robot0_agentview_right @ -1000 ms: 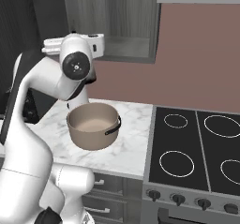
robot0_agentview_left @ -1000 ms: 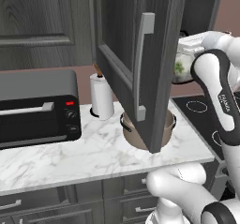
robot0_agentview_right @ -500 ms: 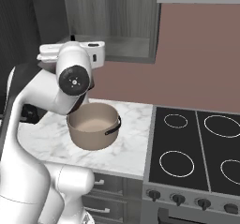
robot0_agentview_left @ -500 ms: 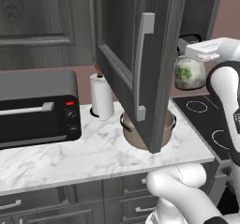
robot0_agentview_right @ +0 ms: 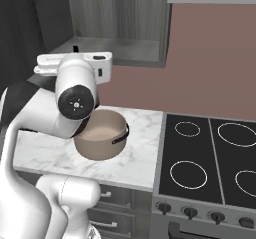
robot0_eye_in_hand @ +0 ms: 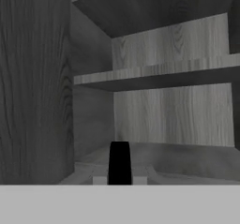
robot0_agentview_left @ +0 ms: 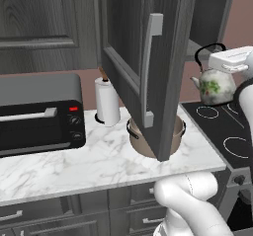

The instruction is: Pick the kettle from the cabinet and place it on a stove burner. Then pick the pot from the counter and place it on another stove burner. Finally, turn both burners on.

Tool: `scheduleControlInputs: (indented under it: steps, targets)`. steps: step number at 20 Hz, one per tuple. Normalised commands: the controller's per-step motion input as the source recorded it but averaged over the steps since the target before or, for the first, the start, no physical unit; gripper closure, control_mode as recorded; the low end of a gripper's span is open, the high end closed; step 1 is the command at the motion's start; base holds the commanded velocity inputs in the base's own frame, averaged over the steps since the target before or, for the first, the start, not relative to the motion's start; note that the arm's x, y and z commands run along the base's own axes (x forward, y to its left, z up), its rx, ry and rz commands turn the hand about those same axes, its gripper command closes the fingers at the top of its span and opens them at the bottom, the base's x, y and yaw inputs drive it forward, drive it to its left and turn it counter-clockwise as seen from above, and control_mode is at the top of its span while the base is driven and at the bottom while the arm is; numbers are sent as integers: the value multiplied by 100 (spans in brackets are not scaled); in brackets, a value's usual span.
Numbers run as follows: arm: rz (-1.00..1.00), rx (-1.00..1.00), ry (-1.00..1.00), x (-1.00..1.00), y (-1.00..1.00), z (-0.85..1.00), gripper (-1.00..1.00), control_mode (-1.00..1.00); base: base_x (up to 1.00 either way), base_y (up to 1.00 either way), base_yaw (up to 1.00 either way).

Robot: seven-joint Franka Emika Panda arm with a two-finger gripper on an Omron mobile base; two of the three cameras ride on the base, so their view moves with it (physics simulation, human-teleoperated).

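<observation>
The small white floral kettle (robot0_agentview_left: 215, 85) hangs in the air just outside the open cabinet (robot0_agentview_left: 170, 57), above the counter, left of the black cooktop (robot0_agentview_left: 225, 129). My gripper (robot0_agentview_left: 221, 57) is shut on its thin black arched handle. The tan pot (robot0_agentview_right: 100, 133) with dark side handles sits on the marble counter (robot0_agentview_right: 135, 158) below the cabinet; the open door hides part of the pot (robot0_agentview_left: 138, 138). White burner rings (robot0_agentview_right: 188, 174) mark the cooktop (robot0_agentview_right: 210, 153), with dark knobs (robot0_agentview_right: 190, 212) along its front. In the hand view my gripper (robot0_eye_in_hand: 119, 164) faces the bare cabinet shelves (robot0_eye_in_hand: 154, 73).
The open cabinet door with its long silver handle (robot0_agentview_left: 150, 67) juts out over the counter (robot0_agentview_left: 99, 161). A paper-towel roll (robot0_agentview_left: 107, 101) and a black toaster oven (robot0_agentview_left: 39, 114) stand to the left. Grey drawers (robot0_agentview_left: 74, 215) run below. My white arm (robot0_agentview_right: 75, 98) hides the kettle in the right base view.
The kettle has come out of the cabinet past the door's edge, rightward and a little lower, over the counter. My arm swung right with it; the pot has not moved.
</observation>
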Motion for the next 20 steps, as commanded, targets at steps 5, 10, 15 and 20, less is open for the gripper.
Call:
scheduleControlInputs:
  steps: [5, 10, 15, 20]
  targets:
    - [0, 0, 2, -27, -2, -11, 100, -100, 0, 0, 0]
    - [0, 0, 0, -6, 0, -3, 100, -100, 0, 0, 0]
    - [0, 0, 0, 0, 0, 0, 100, -100, 0, 0, 0]
    - [-1, 0, -5, -8, 0, 0, 100, 100, -26, -2, -2]
